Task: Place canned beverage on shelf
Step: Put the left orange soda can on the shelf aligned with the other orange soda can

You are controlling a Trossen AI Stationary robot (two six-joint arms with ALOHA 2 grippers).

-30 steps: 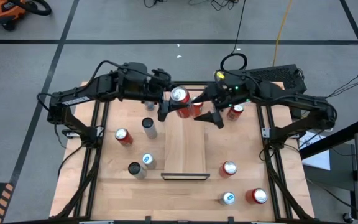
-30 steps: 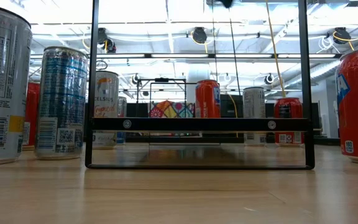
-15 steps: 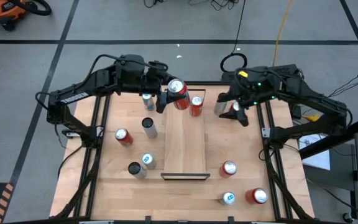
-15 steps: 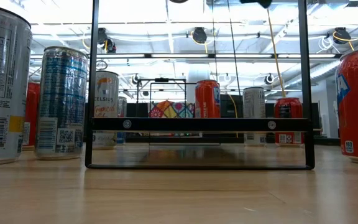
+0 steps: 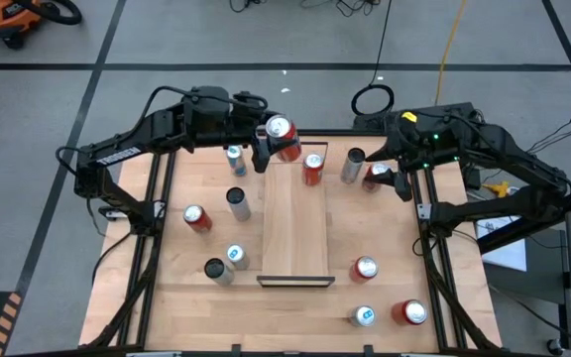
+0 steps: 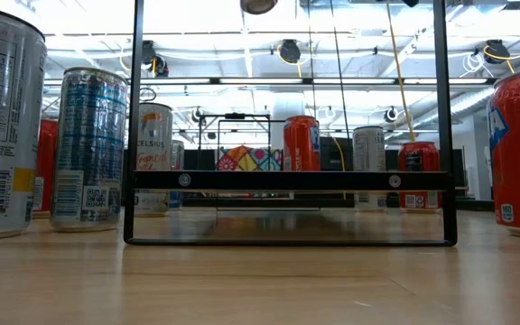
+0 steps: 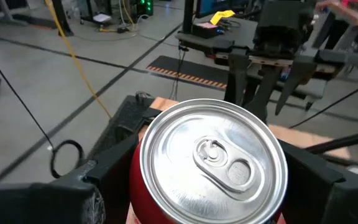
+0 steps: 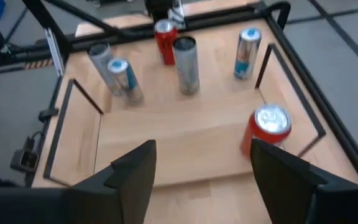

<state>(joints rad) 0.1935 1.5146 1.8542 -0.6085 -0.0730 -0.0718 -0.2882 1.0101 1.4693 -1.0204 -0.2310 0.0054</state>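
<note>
Red can [image 5: 282,138] gripped in left tool [image 5: 266,149] (above shelf [image 5: 295,233] far end); right tool [image 5: 397,180] open.

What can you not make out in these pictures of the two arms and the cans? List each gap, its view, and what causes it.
- Left hand: the red can it holds hides its fingertips, high view.
- The held can's label: left wrist view shows only its lid.
- Both hands: above the picture's top edge, low view.
- Shelf surface: seen edge-on, low view.
</note>
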